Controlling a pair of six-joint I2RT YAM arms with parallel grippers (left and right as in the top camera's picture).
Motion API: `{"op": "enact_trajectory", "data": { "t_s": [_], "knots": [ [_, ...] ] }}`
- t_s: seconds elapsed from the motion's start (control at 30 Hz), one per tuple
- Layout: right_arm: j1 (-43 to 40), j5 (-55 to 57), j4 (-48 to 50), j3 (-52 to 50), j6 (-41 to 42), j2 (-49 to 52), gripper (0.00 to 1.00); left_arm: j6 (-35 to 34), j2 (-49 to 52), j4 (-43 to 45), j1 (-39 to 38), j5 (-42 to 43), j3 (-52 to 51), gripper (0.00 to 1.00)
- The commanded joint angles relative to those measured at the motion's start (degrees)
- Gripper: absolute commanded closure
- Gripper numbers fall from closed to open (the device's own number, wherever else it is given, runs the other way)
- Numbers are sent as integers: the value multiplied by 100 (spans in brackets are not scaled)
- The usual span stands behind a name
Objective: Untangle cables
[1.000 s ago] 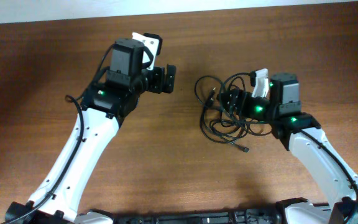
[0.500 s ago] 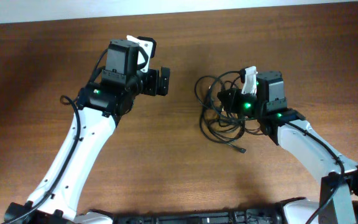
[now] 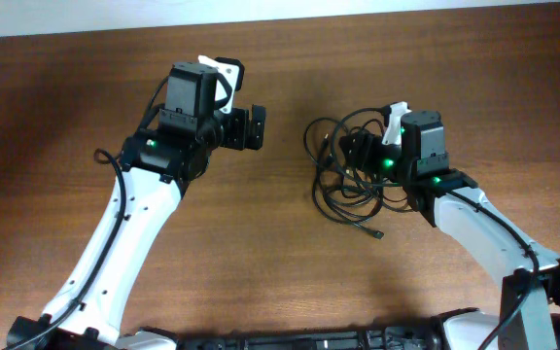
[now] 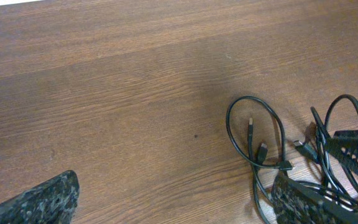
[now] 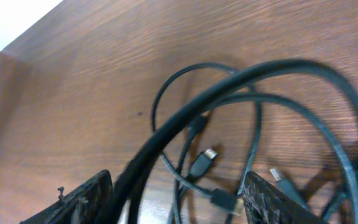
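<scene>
Released right gripper (image 3: 356,156) is straddling knotted thin black cables (image 5: 194,109); careless pulling risks tightening knots. Left gripper (image 3: 256,126) is hovering released.

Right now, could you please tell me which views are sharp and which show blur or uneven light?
Overhead: sharp, table darker toward the picture's left. Left wrist: cables crisp, evenly lit. Right wrist: nearest cable loop smeared out of focus, plugs behind it clearer.
</scene>
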Motion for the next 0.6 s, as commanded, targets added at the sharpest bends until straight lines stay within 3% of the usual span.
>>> {"op": "enact_trajectory", "data": {
  "t_s": [0.0, 0.17, 0.4, 0.57],
  "knots": [
    [17, 382, 236, 31, -35, -2, 35, -11, 20, -7, 20, -17, -7, 1],
    [17, -457, 1054, 35, -37, -2, 37, -11, 20, -4, 20, -20, -7, 1],
    [28, -577, 382, 33, -39, 7, 40, -11, 20, -4, 20, -20, -7, 1],
    [28, -997, 411, 33, -39, 11, 41, -11, 20, -4, 20, -17, -7, 1]
  ]
}}
